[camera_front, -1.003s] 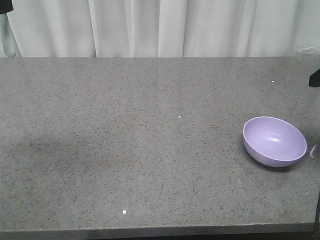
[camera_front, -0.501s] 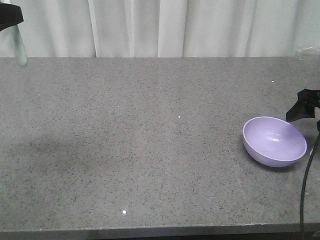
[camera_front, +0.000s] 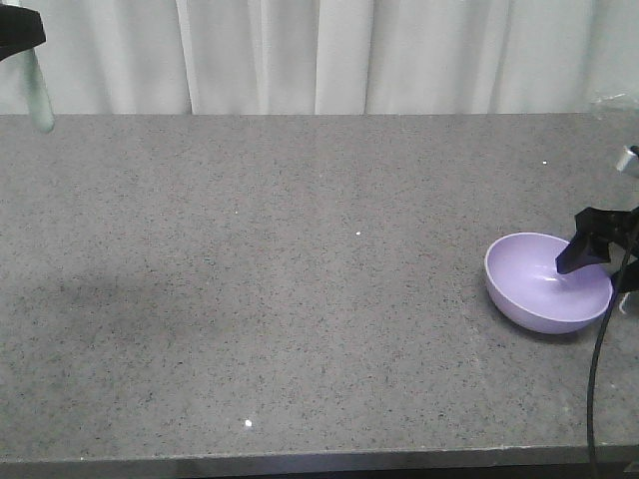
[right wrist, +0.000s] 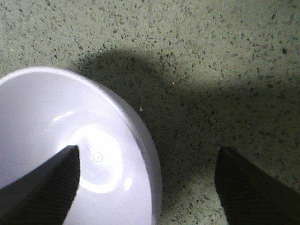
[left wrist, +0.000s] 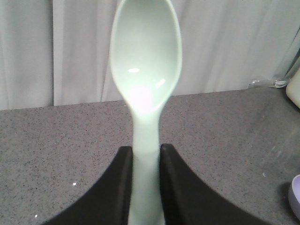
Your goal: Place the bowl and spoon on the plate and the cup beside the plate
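Right wrist view: right claw [right wrist: 145, 154] gapes wide, straddling the bowl [right wrist: 61, 122] rim, one finger inside and one outside, likely to pinch its wall. It sits near the counter [camera_front: 300, 299] right edge. Left claw [left wrist: 146, 159] grips the spoon [left wrist: 145, 61] handle, held aloft far left, probably until a plate appears.

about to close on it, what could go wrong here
The right gripper straddles the rim of the bowl, one finger inside: closing on that slanted wall could tip it or squirt it out. The left gripper pinches the spoon high on its handle, so it might pivot or slip.
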Tool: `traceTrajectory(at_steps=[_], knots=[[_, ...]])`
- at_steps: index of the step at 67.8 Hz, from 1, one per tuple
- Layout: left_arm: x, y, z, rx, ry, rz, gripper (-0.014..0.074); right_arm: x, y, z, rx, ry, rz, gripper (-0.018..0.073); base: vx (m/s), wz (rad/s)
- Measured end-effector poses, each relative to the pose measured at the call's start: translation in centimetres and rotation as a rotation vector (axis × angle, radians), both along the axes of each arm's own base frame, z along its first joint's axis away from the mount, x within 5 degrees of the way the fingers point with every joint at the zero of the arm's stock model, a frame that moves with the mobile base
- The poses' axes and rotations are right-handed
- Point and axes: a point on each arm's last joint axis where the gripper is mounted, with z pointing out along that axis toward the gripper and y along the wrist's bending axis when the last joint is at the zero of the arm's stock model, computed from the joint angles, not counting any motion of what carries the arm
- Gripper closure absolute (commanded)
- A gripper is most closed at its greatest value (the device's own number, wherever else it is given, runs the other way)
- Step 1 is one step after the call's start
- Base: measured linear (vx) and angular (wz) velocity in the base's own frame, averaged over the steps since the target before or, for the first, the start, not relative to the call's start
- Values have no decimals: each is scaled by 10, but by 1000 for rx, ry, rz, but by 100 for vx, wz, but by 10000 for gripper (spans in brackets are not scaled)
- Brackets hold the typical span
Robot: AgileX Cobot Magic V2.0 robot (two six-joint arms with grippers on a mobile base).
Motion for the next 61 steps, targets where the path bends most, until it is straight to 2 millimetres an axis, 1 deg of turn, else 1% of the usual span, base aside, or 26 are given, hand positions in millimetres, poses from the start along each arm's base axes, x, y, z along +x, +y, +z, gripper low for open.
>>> traceTrajectory(at_steps=[8, 9, 10, 17, 22, 40, 47, 50, 54, 57, 61], knots=[[0, 0, 0, 0, 0, 0, 604, 0, 0, 0, 2, 3, 1, 256, 0, 0], [0, 0, 0, 0, 0, 0, 604, 0, 0, 0, 1, 2, 2, 291, 0, 0], [0, 0, 0, 0, 0, 0, 604, 0, 0, 0, 1, 2, 3, 302, 0, 0], [0, 0, 0, 0, 0, 0, 604, 0, 0, 0, 3, 6, 5, 475, 0, 0], [0, 0, 0, 0, 0, 0, 604, 0, 0, 0, 4, 9, 6, 573, 0, 0], [0, 0, 0, 0, 0, 0, 604, 0, 1, 0, 10, 5, 5, 567, 0, 0], [0, 0, 0, 0, 0, 0, 604, 3, 4, 9, 49, -19, 24, 565, 0, 0], [0, 0, 0, 0, 0, 0, 604, 6, 6, 17, 77, -48, 39, 565, 0, 0], [0, 0, 0, 0, 0, 0, 604, 7, 11, 33, 115, -103, 60, 565, 0, 0], [0, 0, 0, 0, 0, 0, 604, 7, 15, 50, 145, -155, 81, 565, 0, 0], [0, 0, 0, 0, 0, 0, 604, 5, 21, 82, 180, -260, 104, 565, 0, 0]])
